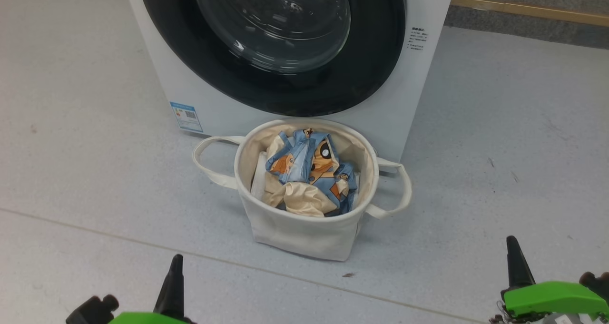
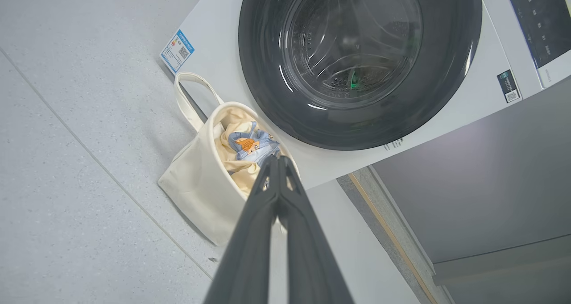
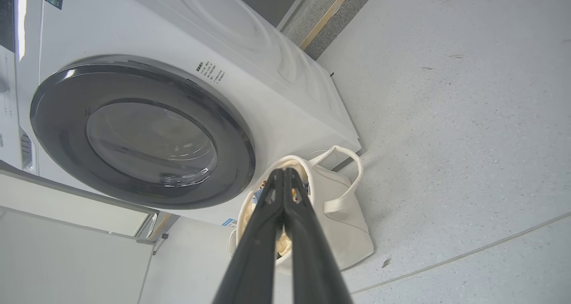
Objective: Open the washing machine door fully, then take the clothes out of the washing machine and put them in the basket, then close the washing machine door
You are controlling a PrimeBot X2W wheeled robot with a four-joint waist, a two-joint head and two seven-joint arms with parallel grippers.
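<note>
The white washing machine stands ahead with its black-rimmed glass door shut flat against the front. Right in front of it sits the cream canvas basket, holding the blue and cream clothes with orange cartoon faces. My left gripper is at the lower left, shut and empty, well short of the basket. My right gripper is at the lower right, also shut and empty. In the left wrist view the door, basket and clothes lie beyond my closed left gripper; the right wrist view shows the door and basket past my right gripper.
Grey speckled floor surrounds the basket, with a thin seam line crossing it near me. A wooden skirting strip runs along the wall at the back right. A grey cabinet front stands beside the machine.
</note>
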